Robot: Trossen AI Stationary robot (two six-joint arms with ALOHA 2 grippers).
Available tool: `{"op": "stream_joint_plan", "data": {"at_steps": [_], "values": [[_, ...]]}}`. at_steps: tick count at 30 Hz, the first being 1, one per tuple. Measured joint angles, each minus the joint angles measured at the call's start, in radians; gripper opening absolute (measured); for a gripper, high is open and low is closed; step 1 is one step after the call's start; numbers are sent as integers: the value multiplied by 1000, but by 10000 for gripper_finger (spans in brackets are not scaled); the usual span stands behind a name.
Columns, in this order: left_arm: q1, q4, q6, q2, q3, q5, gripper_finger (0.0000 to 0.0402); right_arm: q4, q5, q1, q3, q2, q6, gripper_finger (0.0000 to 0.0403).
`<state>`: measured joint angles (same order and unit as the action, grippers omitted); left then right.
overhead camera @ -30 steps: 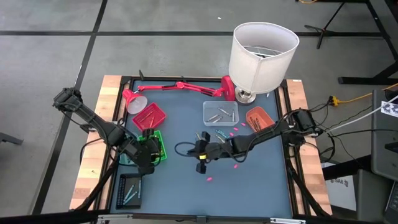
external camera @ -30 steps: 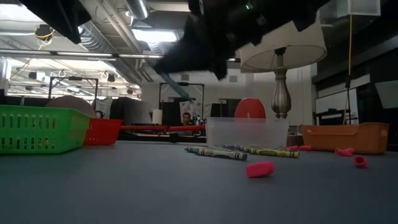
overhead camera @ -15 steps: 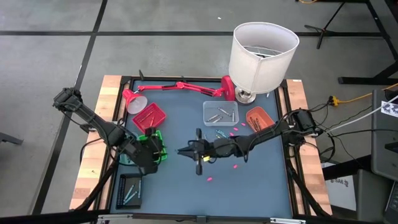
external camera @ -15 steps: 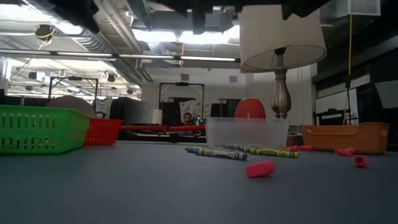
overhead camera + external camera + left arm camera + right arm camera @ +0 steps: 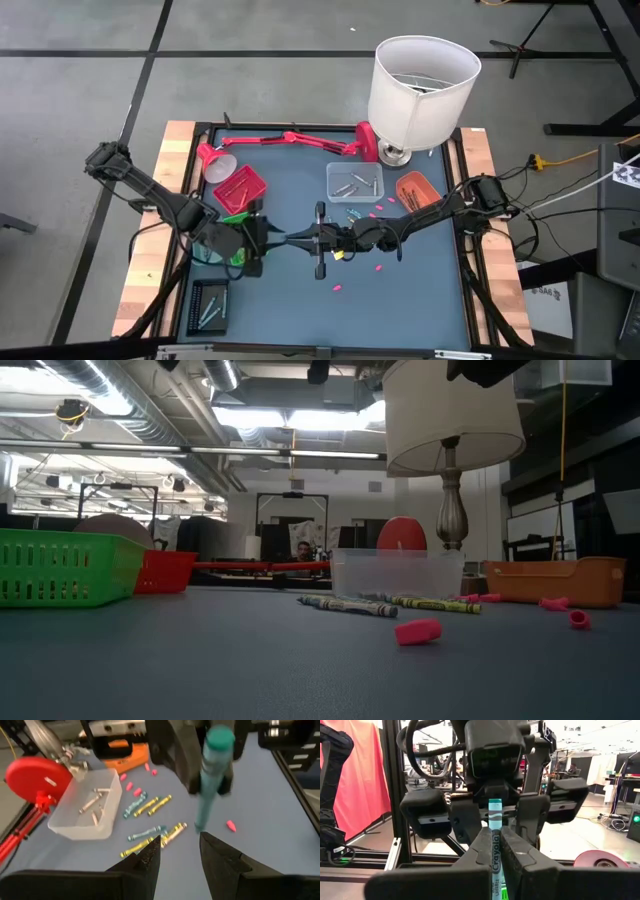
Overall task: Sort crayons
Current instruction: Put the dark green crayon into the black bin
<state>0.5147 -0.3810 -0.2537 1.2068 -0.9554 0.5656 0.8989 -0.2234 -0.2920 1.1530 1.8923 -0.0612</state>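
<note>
Right wrist view shows my right pincer (image 5: 494, 851) clamped on a teal crayon (image 5: 494, 845), held out above the worktop (image 5: 400, 300) toward my part-open left pincer (image 5: 179, 849), probably for a handover.

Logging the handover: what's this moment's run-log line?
right gripper: shut on teal crayon | left gripper: open, facing crayon | phase: mid-table handover | loose crayons remain
</note>
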Motion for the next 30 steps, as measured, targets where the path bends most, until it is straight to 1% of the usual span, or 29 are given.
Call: {"op": "stream_joint_plan", "data": {"at_steps": [4, 8, 11, 17, 21, 30], "values": [[-16, 36, 46, 0, 0, -13, 121, 3, 0, 0, 0, 0, 0, 12], [-29, 65, 80, 0, 0, -65, 121, 25, 5, -1, 0, 0, -33, 12], [-36, 65, 81, 0, 0, -84, 121, 26, 5, -1, 0, 0, -56, 12], [-39, 66, 81, 0, 0, -88, 121, 22, -2, 0, 0, 0, -79, 12], [-39, 67, 81, 0, 0, -114, 121, 22, -2, 0, 0, 0, -79, 12], [-45, 121, 82, 0, 0, -115, 121, 46, -1, 0, 0, 0, -86, 12]]}}
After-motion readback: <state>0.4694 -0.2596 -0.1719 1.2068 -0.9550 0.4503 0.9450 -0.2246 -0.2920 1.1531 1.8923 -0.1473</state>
